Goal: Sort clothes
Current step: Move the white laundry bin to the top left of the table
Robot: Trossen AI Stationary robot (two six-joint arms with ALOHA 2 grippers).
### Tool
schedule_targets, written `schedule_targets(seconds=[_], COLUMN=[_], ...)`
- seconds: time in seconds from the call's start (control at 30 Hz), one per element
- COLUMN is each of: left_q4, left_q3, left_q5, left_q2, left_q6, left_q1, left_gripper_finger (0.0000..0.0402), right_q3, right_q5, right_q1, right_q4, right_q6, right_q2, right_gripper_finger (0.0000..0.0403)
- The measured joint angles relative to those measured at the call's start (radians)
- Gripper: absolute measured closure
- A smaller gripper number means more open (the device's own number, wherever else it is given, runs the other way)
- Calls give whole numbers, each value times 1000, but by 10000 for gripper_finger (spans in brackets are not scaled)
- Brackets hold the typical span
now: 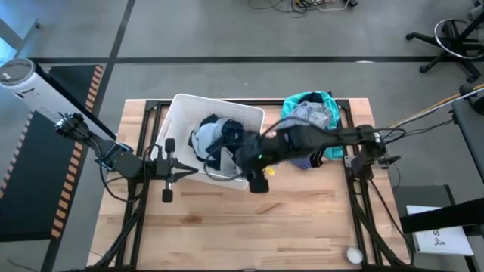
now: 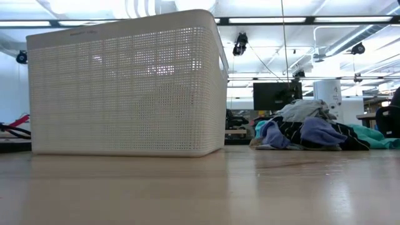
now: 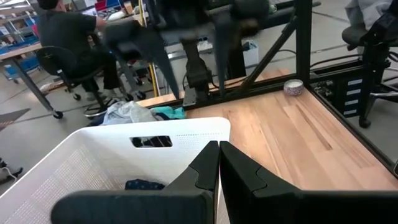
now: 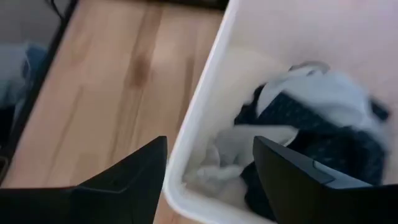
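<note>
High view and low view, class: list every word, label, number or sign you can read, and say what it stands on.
None can be read.
Paper sheet beside the table: dark marks, too small to read.
White bin: faint raised lettering near the top rim, too blurred to read.

- A dark navy garment with fine dots (image 4: 323,140) lies crumpled inside the white bin (image 1: 181,106), tangled with pale white-grey fabric (image 4: 249,146).
- A loose heap of clothes (image 2: 312,131) sits on the tabletop (image 1: 302,219) just beside the bin.
- In that heap, a grey garment (image 1: 314,115) lies on top, a teal garment (image 1: 327,100) spreads underneath, and a lavender piece (image 2: 315,131) and a black piece (image 2: 290,132) lie at the front.
</note>
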State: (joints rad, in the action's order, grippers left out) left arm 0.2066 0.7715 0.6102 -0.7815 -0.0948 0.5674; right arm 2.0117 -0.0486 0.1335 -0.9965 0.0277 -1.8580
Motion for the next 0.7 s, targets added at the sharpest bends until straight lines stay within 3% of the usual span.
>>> schedule_targets(seconds=[0.17,0.3,0.5,0.7], left_q4=[2,4,11,33], left_q3=[0,0,0,0], left_q5=[0,0,0,0], left_q2=[-2,-2,-1,-2], left_q6=[3,6,10,44], left_q1=[0,0,0,0], left_gripper_finger=[402,402,402,402], right_q3=[-76,-117,-116,-116], right_q5=[-4,-86,-191,-180], right_q1=[6,-3,-43,-133], right_q4=[44,58,65,67], right_q6=[-20,-25,11,18], right_q2=[-42,-72,-81,-77], right_gripper_finger=[213,252,383,399])
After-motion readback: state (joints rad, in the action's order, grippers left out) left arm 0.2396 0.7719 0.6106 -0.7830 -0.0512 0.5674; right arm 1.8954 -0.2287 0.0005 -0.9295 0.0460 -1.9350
